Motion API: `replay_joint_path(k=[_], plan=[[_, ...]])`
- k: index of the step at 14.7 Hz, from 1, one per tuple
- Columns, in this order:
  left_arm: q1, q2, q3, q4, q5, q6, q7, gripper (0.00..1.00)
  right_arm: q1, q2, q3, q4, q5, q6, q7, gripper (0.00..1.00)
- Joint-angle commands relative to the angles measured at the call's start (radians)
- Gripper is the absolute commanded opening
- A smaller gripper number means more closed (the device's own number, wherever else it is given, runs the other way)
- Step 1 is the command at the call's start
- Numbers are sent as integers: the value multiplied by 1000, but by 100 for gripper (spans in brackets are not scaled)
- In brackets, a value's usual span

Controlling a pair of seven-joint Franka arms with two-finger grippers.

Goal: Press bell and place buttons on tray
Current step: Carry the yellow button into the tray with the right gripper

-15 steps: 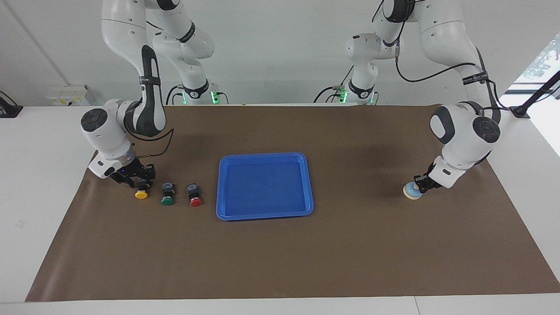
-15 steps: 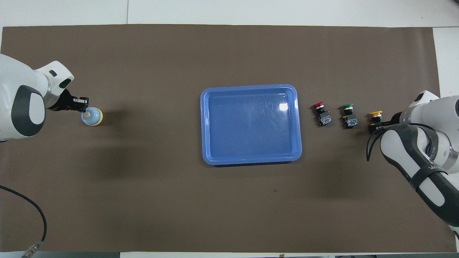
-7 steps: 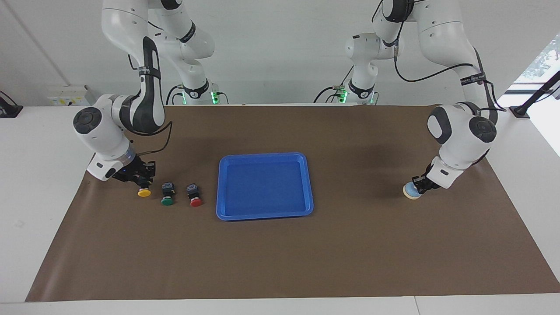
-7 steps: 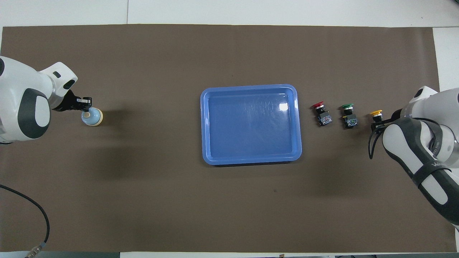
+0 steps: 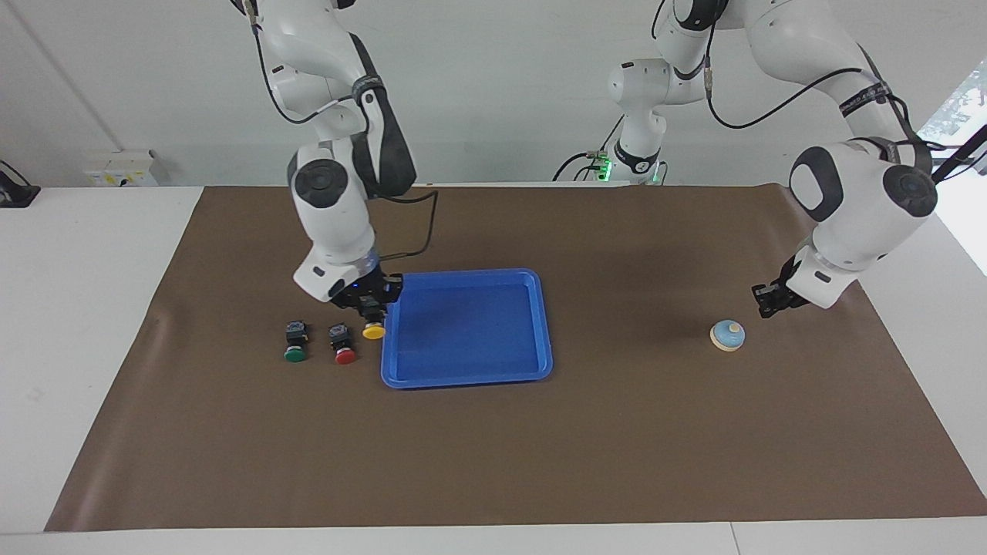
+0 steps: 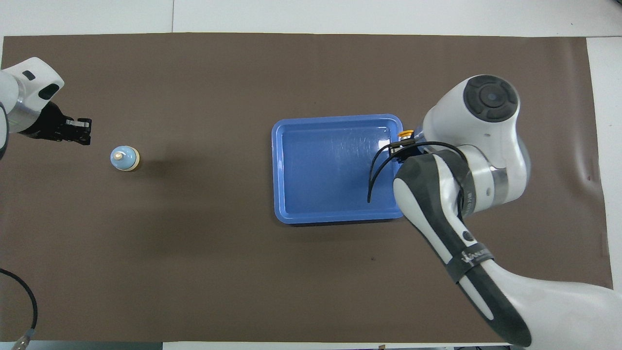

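Note:
The blue tray point(image 5: 463, 331) point(image 6: 330, 170) lies mid-table. My right gripper point(image 5: 373, 312) point(image 6: 402, 141) is shut on the black body of the yellow button point(image 5: 374, 331) point(image 6: 405, 133) and holds it in the air over the tray's rim at the right arm's end. The green button point(image 5: 294, 344) and red button point(image 5: 344, 344) stand on the mat beside the tray; my right arm hides them in the overhead view. The bell point(image 5: 727, 336) point(image 6: 124, 158) sits alone toward the left arm's end. My left gripper point(image 5: 763, 302) point(image 6: 81, 131) hangs shut above the mat, clear of the bell.
A brown mat point(image 5: 493, 462) covers the table, with white table edge around it. A black cable point(image 6: 24, 291) hangs from the left arm above the mat's corner.
My right gripper lifted the yellow button and carried it past the green and red buttons to the tray's edge. My left gripper rose off the bell and drew away from it.

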Motion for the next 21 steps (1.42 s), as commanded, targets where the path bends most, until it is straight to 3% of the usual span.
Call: replay_joint_path(k=[1,4,6,7,9,10,11,12,13,14,17,21], plan=[[24,-105,0,-14,5,-75,-6,0,30,72,-7,10,47,86,91,0],[41,-205,2,-16,5,-148,-2,1,61,110,-7,-2,50,149,140,0],[41,-257,2,-17,5,-187,-4,86,56,119,-7,-32,79,180,162,0],[41,-277,0,-20,5,-199,-4,100,56,119,-7,-48,108,189,175,0],[41,-306,0,-25,7,-227,-4,100,62,116,-7,-65,119,193,184,0],[41,-308,0,-27,7,-230,-4,100,59,116,-7,-65,119,191,183,5],[39,-308,0,-28,7,-222,-4,100,55,116,-7,-68,119,189,182,37],[39,-308,0,-28,7,-219,-6,100,56,115,-7,-68,119,179,182,52],[38,-308,0,-28,7,-219,-7,100,58,112,-6,-63,119,173,184,91],[36,-308,0,-28,7,-225,-9,100,61,103,-7,-53,119,154,184,100],[36,-314,0,-39,7,-231,-9,100,32,90,-21,44,93,15,143,100],[36,-315,0,-44,7,-230,-13,100,-158,80,-21,14,-2,1,-249,100]])
